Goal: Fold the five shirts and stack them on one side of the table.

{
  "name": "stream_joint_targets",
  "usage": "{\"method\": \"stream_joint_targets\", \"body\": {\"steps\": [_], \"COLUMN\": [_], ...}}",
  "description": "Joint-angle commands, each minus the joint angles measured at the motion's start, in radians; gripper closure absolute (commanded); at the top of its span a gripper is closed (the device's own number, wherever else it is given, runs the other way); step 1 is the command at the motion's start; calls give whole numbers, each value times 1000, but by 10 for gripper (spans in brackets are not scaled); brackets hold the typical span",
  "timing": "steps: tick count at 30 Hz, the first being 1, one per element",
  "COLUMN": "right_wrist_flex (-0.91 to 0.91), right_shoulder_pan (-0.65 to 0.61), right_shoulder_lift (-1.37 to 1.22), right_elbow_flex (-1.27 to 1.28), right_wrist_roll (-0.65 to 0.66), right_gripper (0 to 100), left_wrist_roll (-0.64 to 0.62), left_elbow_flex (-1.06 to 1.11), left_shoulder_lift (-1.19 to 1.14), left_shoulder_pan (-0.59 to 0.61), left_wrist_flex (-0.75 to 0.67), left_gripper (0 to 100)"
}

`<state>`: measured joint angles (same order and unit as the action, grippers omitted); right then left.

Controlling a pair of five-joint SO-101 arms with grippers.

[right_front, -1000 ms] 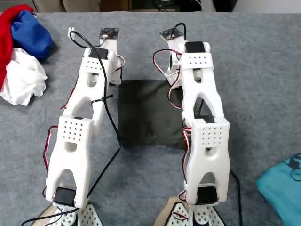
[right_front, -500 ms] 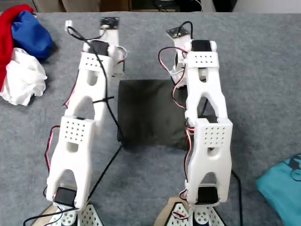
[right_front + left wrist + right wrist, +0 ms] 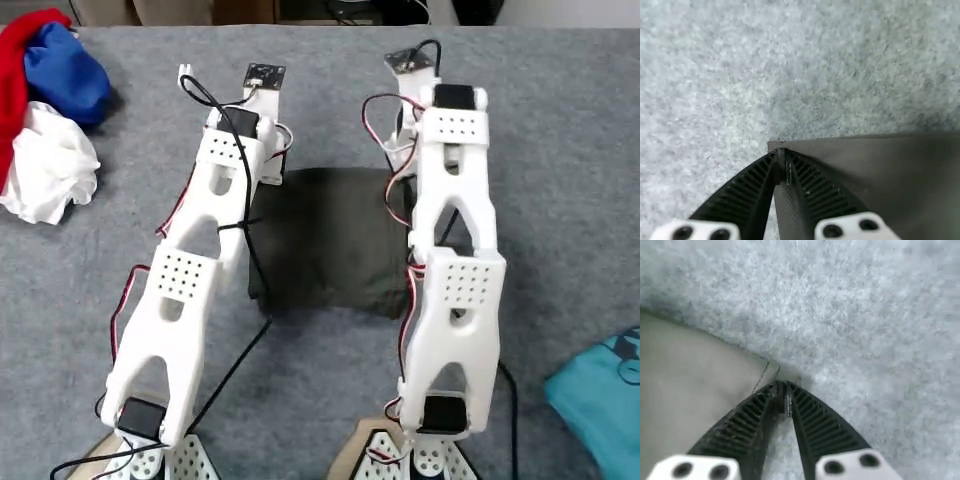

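Between the 2 grippers a dark shirt [image 3: 330, 240] is laid flat as a folded rectangle on the table [image 3: 560, 150], which is covered by a grey, speckled, felt-like surface. The left gripper [image 3: 782, 159] is pressed closed, its ribbed jaws meeting at the tips, and 1 far corner of the dark shirt lies under them. From those tips the cloth runs back on the side toward the other arm, while bare grey surface is seen ahead of the tips and on the outer side. The right gripper [image 3: 783, 392] is likewise closed to its tips on the other far corner, where a few loose threads stand out just ahead of the jaws. The left arm [image 3: 190, 270] and the right arm [image 3: 450, 260] are stretched along the shirt's 2 side edges, and its near edge is slightly rumpled between them. Well out to the left gripper's outer side, a red shirt [image 3: 15, 60], a blue shirt [image 3: 65, 70] and a white shirt [image 3: 45, 165] are bunched together, touching, at the table's edge. Far behind the right gripper and outward of it, near that arm's base, a teal shirt [image 3: 595, 400] is partly seen. Beyond both grippers, past the table's far edge, a narrow strip of the room [image 3: 300, 10] is shown, with brown and dark shapes that cannot be made out.
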<state>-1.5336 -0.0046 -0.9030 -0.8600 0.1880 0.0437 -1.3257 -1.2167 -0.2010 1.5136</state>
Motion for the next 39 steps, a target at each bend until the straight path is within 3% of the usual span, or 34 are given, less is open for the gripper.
{"method": "stream_joint_targets", "body": {"steps": [1, 7, 12, 17, 28, 39], "right_wrist_flex": [12, -72, -252, -255, -253, -245], "right_shoulder_pan": [18, 25, 12, 13, -1, -96], "right_shoulder_lift": [-13, -15, -15, 44, 565, 1184], "right_elbow_flex": [-73, -176, -463, -512, 211, 1003], "right_wrist_roll": [0, 0, -6, -20, -275, -626], "right_gripper": [968, 968, 968, 969, 968, 994], "left_wrist_roll": [5, 5, 3, 3, 11, 252], "left_elbow_flex": [-41, -43, -175, -224, -347, -342], "left_shoulder_lift": [2, 12, 35, 2, 2, 10], "left_shoulder_pan": [0, 0, -2, -11, -3, 15], "left_wrist_flex": [3, 5, 80, 107, 229, 247], "left_gripper": [981, 981, 981, 981, 981, 981]}}
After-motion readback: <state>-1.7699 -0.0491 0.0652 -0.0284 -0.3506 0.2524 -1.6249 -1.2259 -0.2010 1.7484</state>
